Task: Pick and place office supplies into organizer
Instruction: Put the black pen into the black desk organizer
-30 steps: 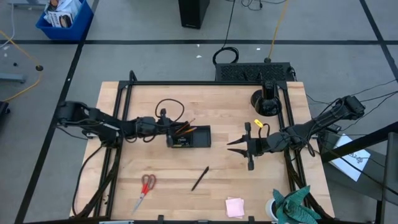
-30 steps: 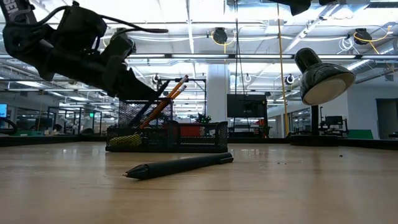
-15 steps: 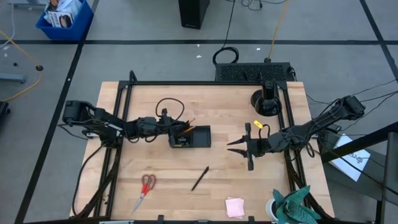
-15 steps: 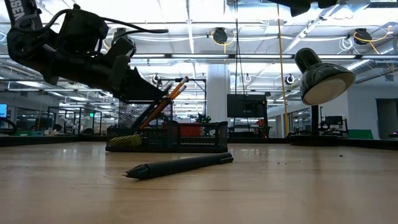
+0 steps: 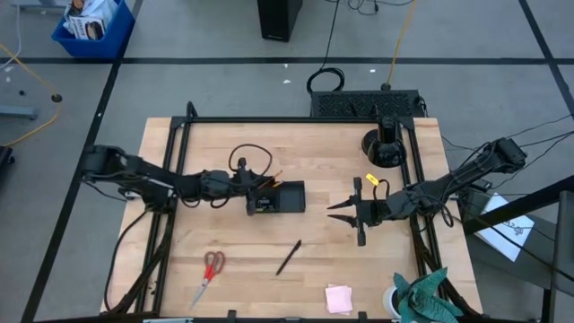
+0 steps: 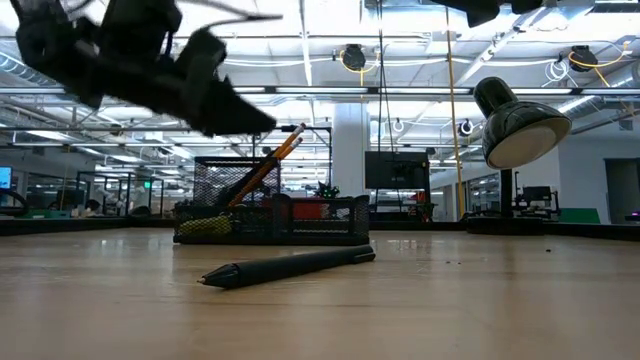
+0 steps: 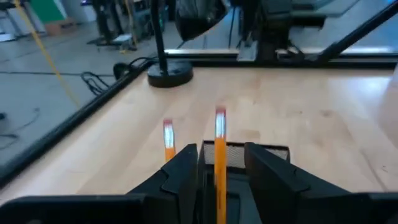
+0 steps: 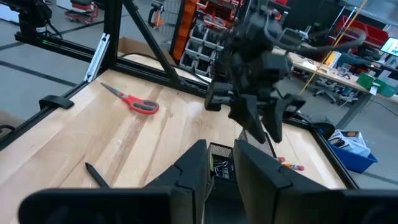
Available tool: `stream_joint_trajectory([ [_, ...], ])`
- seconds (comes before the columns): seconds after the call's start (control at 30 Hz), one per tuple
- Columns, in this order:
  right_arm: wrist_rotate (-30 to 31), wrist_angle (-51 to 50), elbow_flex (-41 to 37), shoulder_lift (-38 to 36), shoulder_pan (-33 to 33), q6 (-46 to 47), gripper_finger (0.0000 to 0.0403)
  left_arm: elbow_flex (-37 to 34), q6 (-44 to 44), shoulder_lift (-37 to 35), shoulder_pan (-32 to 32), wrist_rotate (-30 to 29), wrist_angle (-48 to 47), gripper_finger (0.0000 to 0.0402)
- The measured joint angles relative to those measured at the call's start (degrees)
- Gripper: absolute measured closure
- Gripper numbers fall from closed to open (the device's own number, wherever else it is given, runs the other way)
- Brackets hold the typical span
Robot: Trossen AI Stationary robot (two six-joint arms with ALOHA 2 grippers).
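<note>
Inside the organizer [image 5: 278, 197] stand two orange pencils [image 7: 219, 163].

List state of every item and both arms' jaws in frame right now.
left gripper: jaws open, over the organizer's left end, holding nothing
right gripper: waiting right of the organizer, empty
organizer: on the table, upright
orange pencils: in the organizer, leaning
black pen: lying loose on the table
red-handled scissors: flat on the table, not yet placed
pink sticky-note pad: flat near the front edge
</note>
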Motion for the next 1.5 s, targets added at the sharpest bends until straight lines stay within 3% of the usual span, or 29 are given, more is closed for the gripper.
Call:
stream_joint_trajectory([
  [0.2, -0.02, -0.24, 0.00, -0.01, 0.00, -0.01, 0.0330, 16.90, -4.83, -2.95, -5.85, -6.49, -35.86, 0.0258],
  [0.37, 0.00, -0.51, 0.00, -0.01, 0.00, 0.01, 0.0330, 29.59, -15.69, 5.56, -14.09, -7.72, -53.65, 0.0257],
  [0.63, 0.04, -1.22, -0.04, -0.03, 0.00, 0.21, 0.0330, 46.16, -30.78, 25.66, -23.28, -5.68, -58.61, 0.0256],
  [0.73, 0.03, -1.20, -0.03, -0.03, 0.00, 0.71, 0.0330, 53.32, -33.66, 31.69, -23.47, -5.99, -62.23, 0.0256],
  [0.93, 0.00, -1.20, -0.01, -0.03, 0.02, 2.40, 0.0330, 64.24, -44.86, 40.35, -20.79, -1.80, -79.52, 0.0256],
  [1.17, 0.02, -1.64, 0.00, -0.01, 0.02, 2.07, 0.0330, 65.64, -47.32, 41.69, -19.62, -0.35, -79.10, 0.0256],
  [1.5, 0.07, -1.57, 0.00, -0.03, 0.02, 1.76, 0.0330, 65.63, -44.00, 44.30, -19.62, 1.37, -75.12, 0.0256],
])
